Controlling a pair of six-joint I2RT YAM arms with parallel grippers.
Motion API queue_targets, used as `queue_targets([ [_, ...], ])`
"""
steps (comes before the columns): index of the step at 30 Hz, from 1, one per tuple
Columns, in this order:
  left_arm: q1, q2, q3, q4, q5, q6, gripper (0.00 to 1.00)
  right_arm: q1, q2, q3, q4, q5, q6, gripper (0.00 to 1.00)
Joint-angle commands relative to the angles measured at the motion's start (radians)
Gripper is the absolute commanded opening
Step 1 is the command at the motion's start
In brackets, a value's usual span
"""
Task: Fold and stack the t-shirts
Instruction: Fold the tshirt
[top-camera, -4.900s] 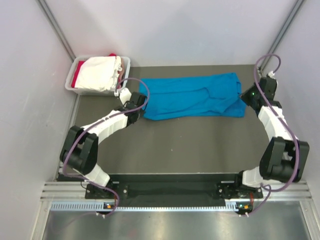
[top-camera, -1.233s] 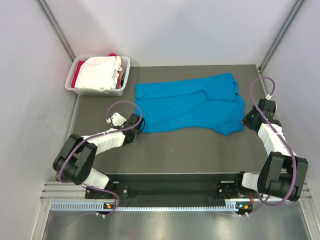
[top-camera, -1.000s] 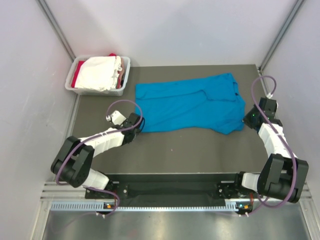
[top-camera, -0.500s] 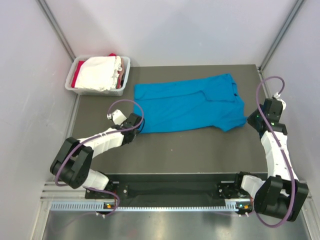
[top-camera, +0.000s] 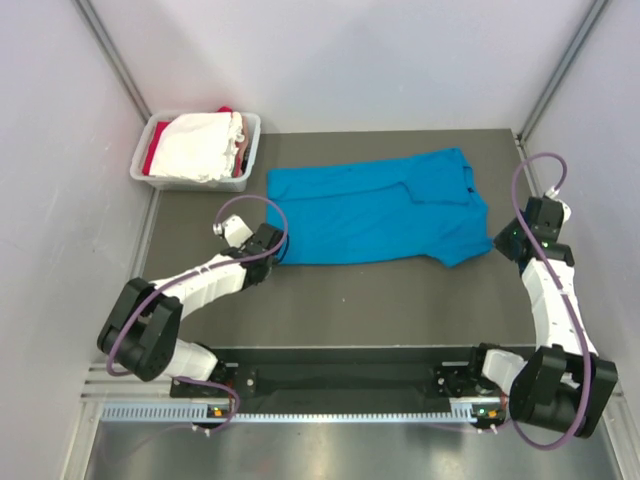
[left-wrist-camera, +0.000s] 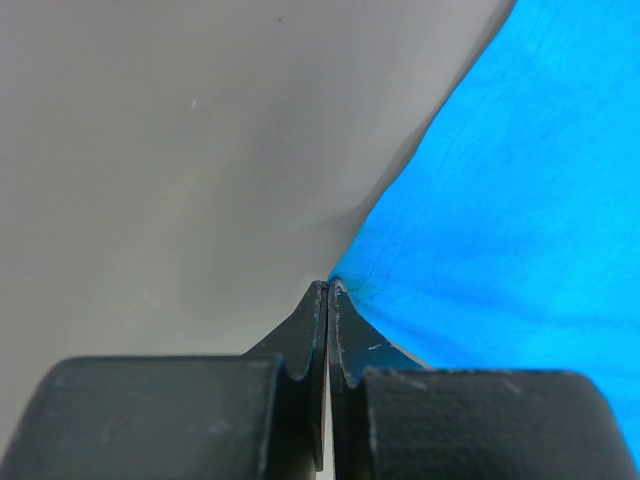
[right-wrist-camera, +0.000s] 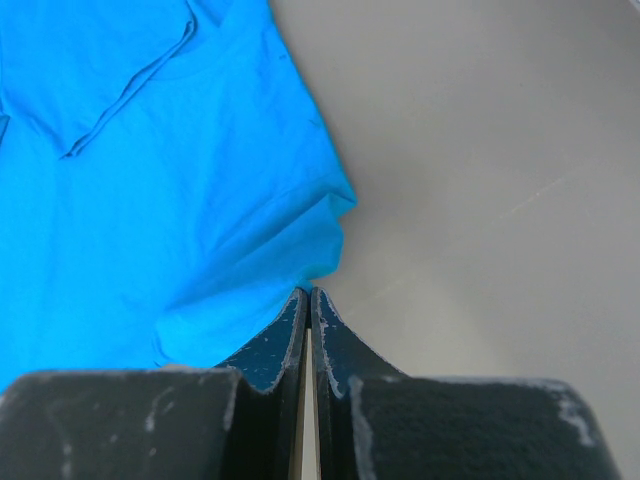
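My left gripper (left-wrist-camera: 328, 289) and right gripper (right-wrist-camera: 308, 293) each pinch a near corner of the blue shirt (top-camera: 370, 210). I judge it light, limp cloth, best held by its hems.

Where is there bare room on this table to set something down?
Free: the wide table strip between blue t-shirt and arm bases. Crowded: the tub corner, and shirt corners pinched by left gripper and right gripper.

No legible text, label or number anywhere.
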Motion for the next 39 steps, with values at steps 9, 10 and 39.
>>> queue_targets([
  [9, -0.003, 0.042, 0.110, -0.074, -0.054, 0.015, 0.00, -0.008, 0.134, 0.214, 0.095, 0.000, 0.020, 0.00],
  [10, -0.003, 0.044, 0.118, -0.075, -0.055, 0.023, 0.00, -0.007, 0.151, 0.227, 0.097, 0.000, 0.018, 0.00],
  [39, -0.001, 0.188, 0.326, -0.057, -0.192, 0.202, 0.00, 0.079, 0.412, 0.452, 0.177, -0.044, -0.003, 0.00],
])
